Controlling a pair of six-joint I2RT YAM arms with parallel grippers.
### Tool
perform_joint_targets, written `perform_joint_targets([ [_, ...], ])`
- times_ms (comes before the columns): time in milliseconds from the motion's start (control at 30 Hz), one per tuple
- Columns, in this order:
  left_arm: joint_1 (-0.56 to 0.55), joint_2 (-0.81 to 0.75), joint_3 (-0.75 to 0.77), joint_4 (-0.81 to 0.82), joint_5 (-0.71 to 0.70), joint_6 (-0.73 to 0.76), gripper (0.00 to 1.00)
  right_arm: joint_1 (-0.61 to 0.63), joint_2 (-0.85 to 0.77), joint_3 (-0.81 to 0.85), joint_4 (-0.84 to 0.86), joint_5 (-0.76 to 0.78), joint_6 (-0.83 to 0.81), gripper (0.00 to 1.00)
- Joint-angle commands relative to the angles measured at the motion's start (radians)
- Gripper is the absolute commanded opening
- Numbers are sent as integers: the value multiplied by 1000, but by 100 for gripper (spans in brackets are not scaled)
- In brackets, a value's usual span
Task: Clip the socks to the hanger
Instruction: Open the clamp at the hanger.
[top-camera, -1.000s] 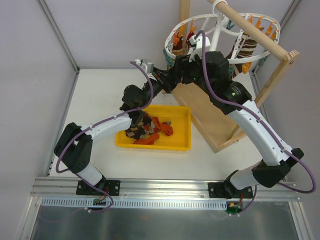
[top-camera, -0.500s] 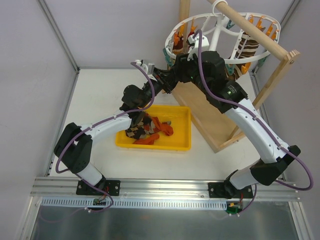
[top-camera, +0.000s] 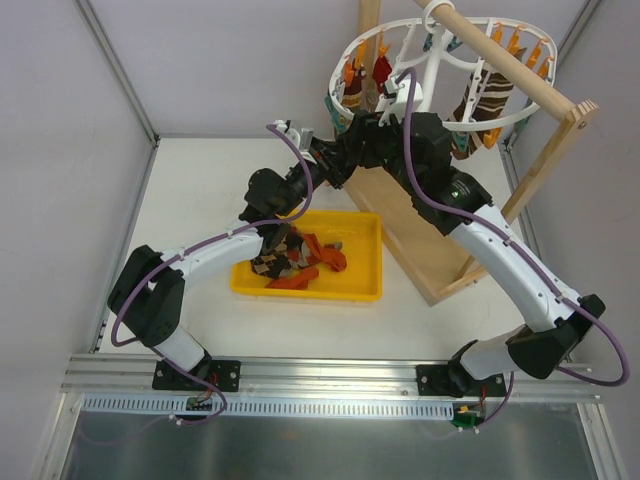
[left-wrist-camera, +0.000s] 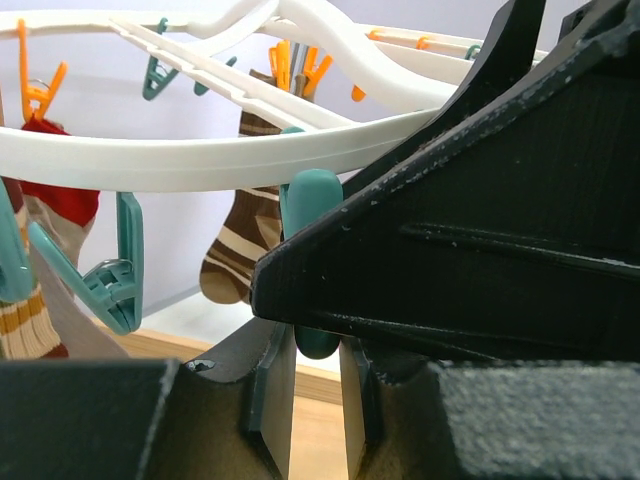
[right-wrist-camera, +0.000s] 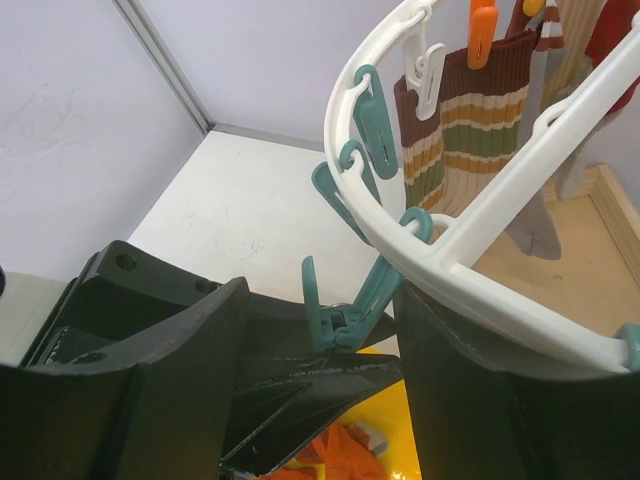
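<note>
crossing hanger (left-wrist-camera: 200, 160): wooden rod (top-camera: 510, 64); tray (top-camera: 310, 293) nearby

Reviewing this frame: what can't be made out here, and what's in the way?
- Left wrist: whether the left gripper pinches the teal clothespin; its tip sits between the fingers, contact unclear.
- Left wrist: right part of the hanger, behind the right arm.
- Top external: fingertips of both it and the right gripper, hidden under the wrists.
- Right wrist: the yellow tray, cut by the bottom edge.
</note>
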Motion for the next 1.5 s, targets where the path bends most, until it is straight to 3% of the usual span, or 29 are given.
perform_joint_targets([
  [0, -20, -58, 18, 51, 150, 3, 7, -58, -14, -29, 188, 66, -5, 64],
  [467, -9, -64, 23, 48, 150, -17, 7, -93, -16, -75, 263, 85, 96, 44],
  [567, -7, -67, 21, 49, 152, -16, 7, -98, -22, -96, 298, 88, 116, 47],
  [667, -7, -69, 23, 48, 158, -16, 7, -101, -25, -104, 321, 88, 129, 61],
  [833, -4, -67, 19, 48, 158, -17, 7, -102, -19, -107, 341, 96, 142, 62],
  [1000, -4, -67, 13, 49, 155, -20, 7, -104, -28, -130, 376, 109, 173, 51],
  [1100, -4, -69, 12, 48, 150, -19, 7, -104, -26, -139, 389, 123, 182, 39],
  [1267, -1, -70, 7, 48, 150, -19, 7, -105, -20, -133, 379, 129, 188, 8],
  [1333, 0, -77, 0, 48, 149, -19, 9, -107, -14, -128, 372, 128, 188, 2],
  [1367, 2, -81, -7, 48, 147, -22, 11, -107, -11, -119, 360, 125, 184, 1],
  [1467, 19, -126, -39, 28, 142, -45, 33, -108, 0, -101, 330, 116, 162, 1],
])
